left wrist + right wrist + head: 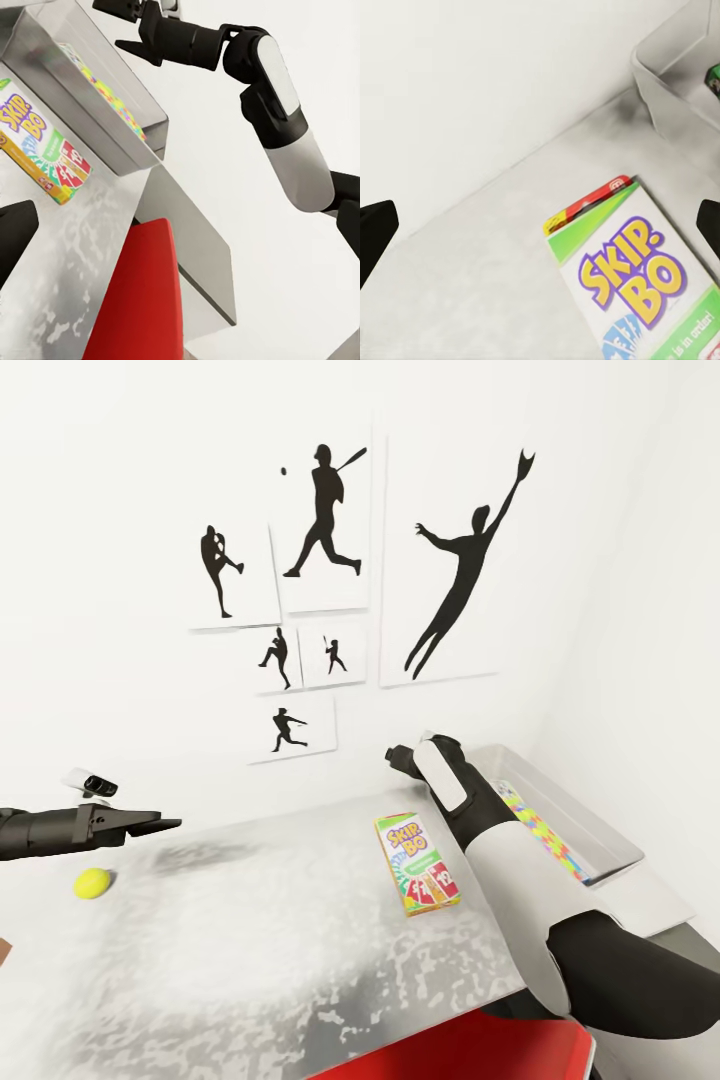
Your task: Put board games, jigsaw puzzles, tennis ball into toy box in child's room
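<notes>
Red chair seat (460, 1055) sits nearest, tucked under the front edge of the table (250, 960), whose pale grey-white top has a mottled sheen. From the lower right the right arm rises over the table, its forearm crossing in front of the toy box. The right gripper (131, 26) is seen from the left wrist view held in the air above the far end of the box, its dark fingers (137, 46) apart and nothing between them; in the right wrist view the two fingertips stand wide at the frame edges with the game box below.

Mid-table lies the SKIP-BO board game (418, 863), flat, print up, just beside the toy box's near wall but apart from it. To the far left the tennis ball (93, 882) rests on the table, well apart from the game. Above the ball hangs the left gripper (160, 824), pointing toward the middle of the table, holding nothing; how far its fingers are parted I cannot tell.

Farther back on the right stands the toy box (600, 830), a shallow light grey bin. Inside it lies a jigsaw puzzle (545, 840), multicoloured, partly hidden by the arm. Behind everything, the white wall carries black baseball-player silhouette pictures (330, 590)
</notes>
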Available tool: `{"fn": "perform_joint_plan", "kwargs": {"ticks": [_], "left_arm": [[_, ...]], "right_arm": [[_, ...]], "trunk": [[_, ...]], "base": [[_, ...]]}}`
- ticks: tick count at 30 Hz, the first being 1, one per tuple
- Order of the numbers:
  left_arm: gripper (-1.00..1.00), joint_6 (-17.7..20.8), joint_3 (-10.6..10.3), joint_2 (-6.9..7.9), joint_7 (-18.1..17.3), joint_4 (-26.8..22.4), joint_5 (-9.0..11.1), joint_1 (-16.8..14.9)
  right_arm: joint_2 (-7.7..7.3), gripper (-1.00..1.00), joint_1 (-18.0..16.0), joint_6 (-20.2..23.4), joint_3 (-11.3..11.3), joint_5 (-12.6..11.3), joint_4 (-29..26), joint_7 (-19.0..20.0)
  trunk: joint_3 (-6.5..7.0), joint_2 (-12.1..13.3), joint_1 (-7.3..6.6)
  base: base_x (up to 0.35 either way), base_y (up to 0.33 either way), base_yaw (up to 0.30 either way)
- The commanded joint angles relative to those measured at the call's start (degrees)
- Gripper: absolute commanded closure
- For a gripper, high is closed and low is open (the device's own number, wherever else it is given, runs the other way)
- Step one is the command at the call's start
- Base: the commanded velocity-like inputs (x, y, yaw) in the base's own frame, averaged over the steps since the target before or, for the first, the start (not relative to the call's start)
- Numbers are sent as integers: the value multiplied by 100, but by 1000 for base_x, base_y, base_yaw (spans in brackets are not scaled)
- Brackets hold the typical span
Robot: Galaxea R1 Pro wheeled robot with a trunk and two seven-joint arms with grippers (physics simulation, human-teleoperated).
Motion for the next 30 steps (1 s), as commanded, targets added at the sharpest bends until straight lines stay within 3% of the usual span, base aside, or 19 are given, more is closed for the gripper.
{"fn": "perform_joint_plan", "kwargs": {"ticks": [1, 30], "left_arm": [[-100, 61, -15, 8, -28, 2, 4, -7], [-100, 61, 20, 37, -28, 2, 5, -7]], "right_arm": [[0, -100, -6, 10, 9, -41, -5, -49], [0, -100, -37, 20, -1, -49, 39, -49]], "trunk": [[-13, -13, 4], [-13, -13, 4]], "base": [[0, 15, 0], [0, 8, 0]]}}
